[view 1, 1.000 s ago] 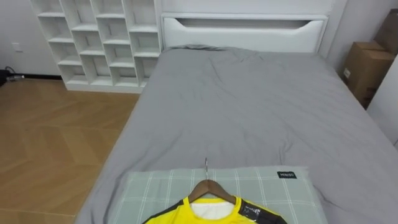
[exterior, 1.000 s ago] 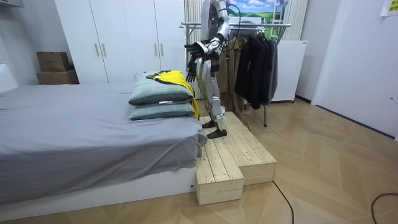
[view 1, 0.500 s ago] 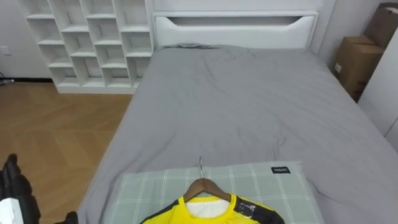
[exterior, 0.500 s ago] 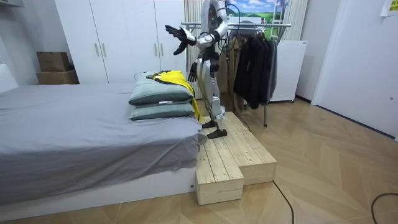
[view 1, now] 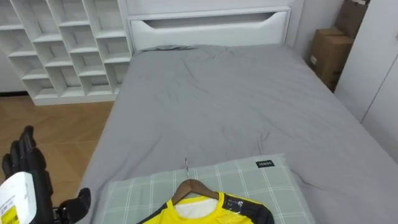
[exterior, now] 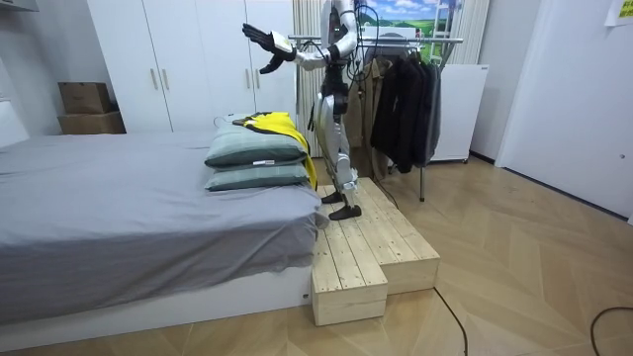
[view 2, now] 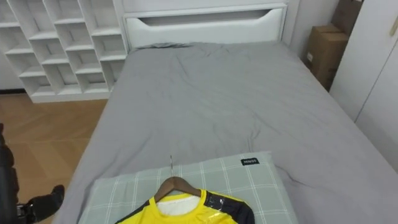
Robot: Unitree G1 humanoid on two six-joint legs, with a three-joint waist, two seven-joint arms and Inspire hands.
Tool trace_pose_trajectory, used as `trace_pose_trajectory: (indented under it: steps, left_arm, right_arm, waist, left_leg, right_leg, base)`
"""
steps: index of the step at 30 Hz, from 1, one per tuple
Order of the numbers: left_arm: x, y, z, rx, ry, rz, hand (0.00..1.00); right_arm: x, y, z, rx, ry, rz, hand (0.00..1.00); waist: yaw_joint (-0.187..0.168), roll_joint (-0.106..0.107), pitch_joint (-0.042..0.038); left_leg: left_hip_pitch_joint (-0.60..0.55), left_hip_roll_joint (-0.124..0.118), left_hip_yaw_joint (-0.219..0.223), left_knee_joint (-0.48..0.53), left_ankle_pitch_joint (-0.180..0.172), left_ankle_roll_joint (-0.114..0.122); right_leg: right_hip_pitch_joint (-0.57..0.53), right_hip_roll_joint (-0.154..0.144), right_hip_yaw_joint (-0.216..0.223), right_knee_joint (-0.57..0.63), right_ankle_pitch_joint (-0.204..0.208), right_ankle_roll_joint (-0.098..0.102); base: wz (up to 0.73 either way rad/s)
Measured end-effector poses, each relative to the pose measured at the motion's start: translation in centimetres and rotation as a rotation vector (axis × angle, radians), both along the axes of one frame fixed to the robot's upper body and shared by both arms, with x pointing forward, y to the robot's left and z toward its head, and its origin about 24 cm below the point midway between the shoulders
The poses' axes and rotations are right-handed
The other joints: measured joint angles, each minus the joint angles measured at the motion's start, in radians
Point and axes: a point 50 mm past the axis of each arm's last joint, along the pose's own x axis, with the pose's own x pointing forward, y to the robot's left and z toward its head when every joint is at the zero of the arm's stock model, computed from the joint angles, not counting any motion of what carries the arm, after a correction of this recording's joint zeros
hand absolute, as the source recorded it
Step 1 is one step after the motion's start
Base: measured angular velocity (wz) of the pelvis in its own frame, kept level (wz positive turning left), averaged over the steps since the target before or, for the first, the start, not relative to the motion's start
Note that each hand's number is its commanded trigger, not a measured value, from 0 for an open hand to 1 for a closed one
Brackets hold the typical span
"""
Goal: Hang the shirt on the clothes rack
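Step in hand, as I read it: the reach for the garment, not yet the grasp. My left hand (view 1: pixel 34 180) is held up off the bed's left edge, over the wood floor, fingers straight and released, thumb spread, holding nothing. In the room view it sits high at the end of an outstretched arm, above the pillows. Right hand (exterior: pixel 314 119) seems to hang low by my hip in the room view; too small there to tell its state. The yellow shirt (view 1: pixel 199 214) is already on its wooden hanger (view 1: pixel 198 186) and lies flat on the green checked pillow (view 1: pixel 249 186) at the near end of the grey bed (view 1: pixel 217 106), opposite the headboard. The hook (view 1: pixel 186 168) points up the bed toward the headboard. I stand on a wooden platform (exterior: pixel 366 247) at that same end. Next move, I judge: bring the hand down and in over the pillow, close round the hanger's neck just under the hook, lift it clear, then turn to the clothes rack (exterior: pixel 435 41) behind me. Containers: the rack already carries dark garments (exterior: pixel 401 99), hung close together. The white cubby shelf (view 1: pixel 62 50) beside the bed's head shows nothing in the compartments I can see. Cardboard boxes (view 1: pixel 326 53) stand off the far right corner, contents hidden.
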Motion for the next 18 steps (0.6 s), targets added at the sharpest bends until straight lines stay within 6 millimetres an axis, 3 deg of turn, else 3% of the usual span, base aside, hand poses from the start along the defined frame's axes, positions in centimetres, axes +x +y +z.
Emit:
trace_pose_trajectory:
  steps: [7,14,18]
  left_arm:
    - [0.1,-0.2,-0.4,-0.009,0.054,-0.028,0.00]
    - [0.2,-1.0,-1.0,-0.018,0.103,-0.066,0.00]
    - [0.1,-1.5,-2.5,-0.024,0.180,-0.084,0.00]
  right_arm:
    - [-0.6,0.1,-0.1,0.001,0.065,0.078,0.00]
    - [-0.7,0.1,-0.2,0.005,0.080,0.094,0.00]
    - [-1.1,0.2,-0.3,0.003,0.102,0.082,0.00]
  waist:
    - [-0.021,-0.008,0.0042]
    - [-0.031,-0.015,0.0036]
    - [-0.038,-0.018,0.0027]
  left_leg:
    - [0.006,0.000,0.000,-0.010,0.000,0.000]
    - [0.006,0.000,0.000,-0.010,0.000,0.000]
    - [0.006,0.001,0.003,-0.010,0.000,0.000]
  right_leg:
    - [0.000,0.001,0.007,-0.001,0.000,0.000]
    - [0.003,0.001,0.006,-0.001,0.000,0.000]
    - [0.003,0.002,0.007,0.003,0.000,0.000]
  base:
    - [0.00]
    - [0.00]
    - [0.00]
